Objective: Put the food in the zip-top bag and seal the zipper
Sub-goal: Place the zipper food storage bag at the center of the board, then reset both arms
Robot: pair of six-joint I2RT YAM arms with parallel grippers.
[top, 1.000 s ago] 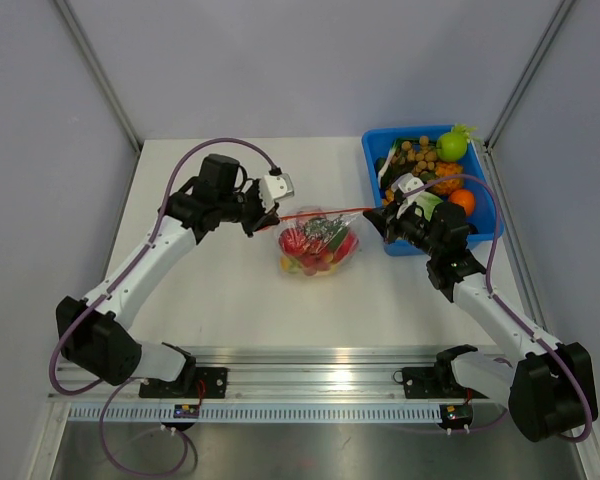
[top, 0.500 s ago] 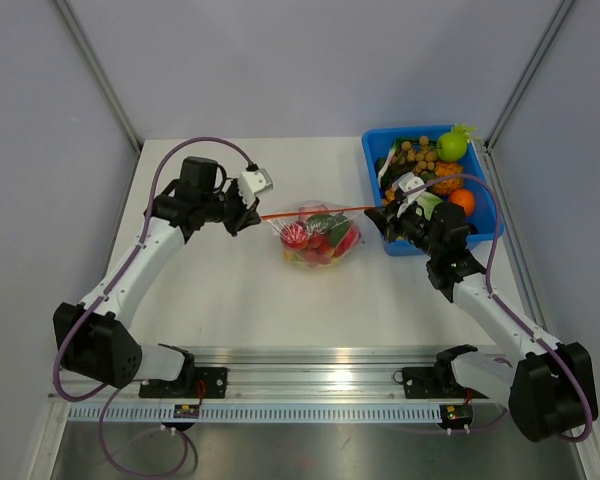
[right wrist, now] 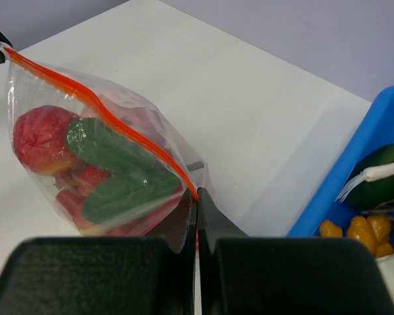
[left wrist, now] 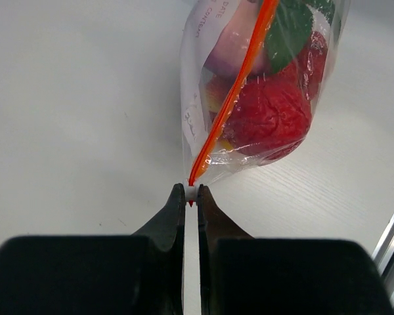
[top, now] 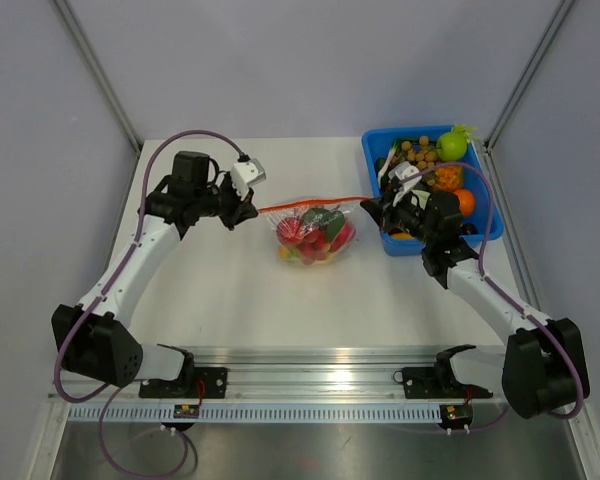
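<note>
Between your arms the zip-top bag (top: 318, 246) holds the food (top: 302, 232). Left gripper (left wrist: 191, 191) and right gripper (right wrist: 196, 197) each clamp one zipper (top: 310, 204) end; you cannot yet confirm the seal.

Printed lettering (left wrist: 209, 16) on the clear wall of the zip-top bag (left wrist: 262, 92), as seen from the left wrist view: pale capitals, turned sideways near the mouth, read "DATE" and, just beside it, "CONTENT", whose last letters ran out of the picture. Fainter small print (left wrist: 192, 118) lower on the same wall was too blurred to read. From the top view the lettering was too small to make out.
</note>
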